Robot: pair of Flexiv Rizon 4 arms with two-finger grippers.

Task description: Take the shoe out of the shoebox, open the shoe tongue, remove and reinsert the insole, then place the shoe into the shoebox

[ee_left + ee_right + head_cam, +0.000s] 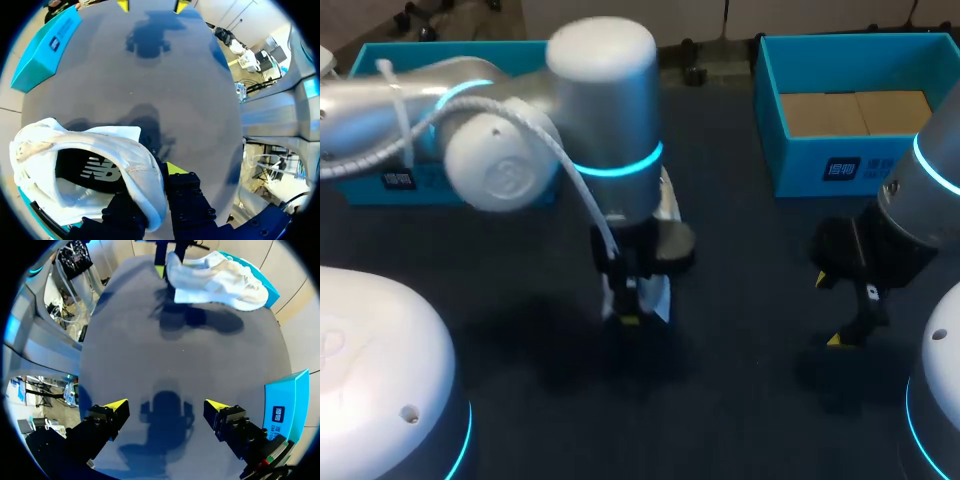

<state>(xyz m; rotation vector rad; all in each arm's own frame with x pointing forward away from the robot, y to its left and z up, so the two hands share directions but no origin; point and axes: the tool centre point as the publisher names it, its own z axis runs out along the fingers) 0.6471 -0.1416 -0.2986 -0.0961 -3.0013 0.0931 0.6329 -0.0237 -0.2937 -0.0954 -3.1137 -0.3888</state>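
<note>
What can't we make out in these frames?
- Head view: white mesh sneaker mostly hidden behind the grey left arm.
- Head view: inside of the left turquoise cardboard shoebox blocked by that arm.
- Left wrist view: inner fingertip of the left end effector buried in the sneaker's collar.

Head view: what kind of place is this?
Probably a robot lab: a left arm and a right arm hang over a dark table with a teal shoebox, and the left tool grips a white shoe.
</note>
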